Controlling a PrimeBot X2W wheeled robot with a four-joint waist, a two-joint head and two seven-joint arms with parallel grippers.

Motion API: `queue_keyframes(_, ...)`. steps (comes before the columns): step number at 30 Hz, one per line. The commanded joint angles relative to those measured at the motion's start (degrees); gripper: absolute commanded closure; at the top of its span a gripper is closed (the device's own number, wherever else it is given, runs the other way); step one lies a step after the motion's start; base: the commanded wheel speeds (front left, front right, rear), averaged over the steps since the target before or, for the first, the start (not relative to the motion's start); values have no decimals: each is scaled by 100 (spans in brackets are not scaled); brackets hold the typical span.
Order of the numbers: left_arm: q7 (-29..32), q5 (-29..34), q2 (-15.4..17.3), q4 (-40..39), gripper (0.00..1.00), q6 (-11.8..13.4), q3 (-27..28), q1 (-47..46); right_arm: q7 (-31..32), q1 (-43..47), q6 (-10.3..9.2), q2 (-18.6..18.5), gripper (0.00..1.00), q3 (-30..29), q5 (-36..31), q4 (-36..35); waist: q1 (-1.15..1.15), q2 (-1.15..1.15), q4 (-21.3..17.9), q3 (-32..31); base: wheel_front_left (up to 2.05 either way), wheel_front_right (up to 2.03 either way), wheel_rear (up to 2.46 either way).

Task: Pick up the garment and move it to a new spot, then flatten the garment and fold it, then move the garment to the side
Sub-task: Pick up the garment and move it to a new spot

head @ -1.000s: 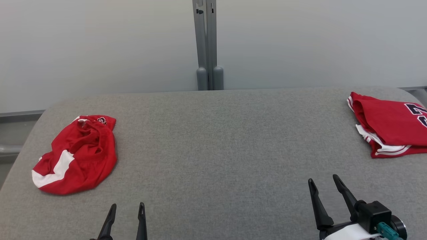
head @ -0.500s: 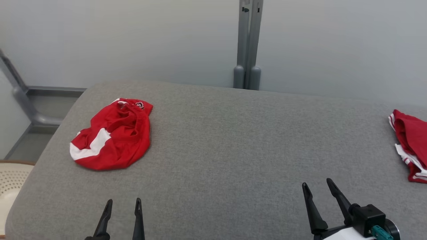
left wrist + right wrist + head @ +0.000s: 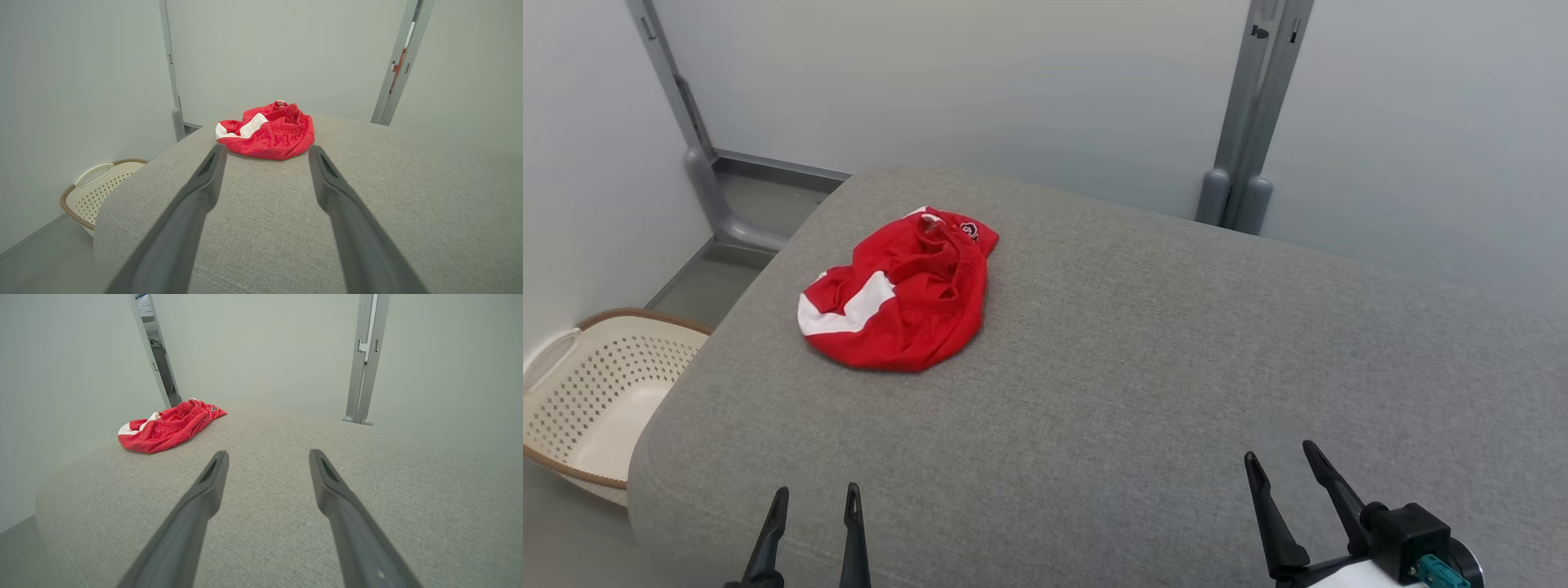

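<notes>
Red garment (image 3: 898, 298) lies crumpled on the grey pad (image 3: 1160, 367), ahead of the left gripper (image 3: 817, 490), well ahead-left of the right gripper (image 3: 1278, 452); both spread wide (empty), apparently readied for pickup

The garment (image 3: 907, 314) was soft red cloth; the bench (image 3: 1143, 367) wore matt grey woven fabric; the basket (image 3: 605, 367) looked smooth perforated plastic; the fingers (image 3: 192, 204) were matt dark plastic.

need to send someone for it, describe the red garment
Start at the grey padded table. Toward its far left corner, by the white floor basket, lie crumpled shorts. Unlike them, they are bright red with a white stripe.
</notes>
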Motion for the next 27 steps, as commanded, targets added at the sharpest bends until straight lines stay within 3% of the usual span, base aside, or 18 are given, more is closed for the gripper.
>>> queue_keyframes(1,0,27,6,-15,0,-3,23,65,-16,6,-10,8,0,-6,14,1,0,0,164,-36,0,0,0)
queue_keyframes(15,0,-42,6,-36,0,31,42,59,-16,102,-10,-49,0,-23,163,-20,0,0,190,52,0,0,0)
queue_keyframes(22,0,410,34,-186,0,-239,89,-573,-16,106,-10,-164,0,-12,121,-52,0,0,254,324,0,0,0)
queue_keyframes(27,0,337,57,-259,0,-445,205,-1506,-16,-185,-10,-428,0,19,58,-128,0,0,279,976,0,0,0)
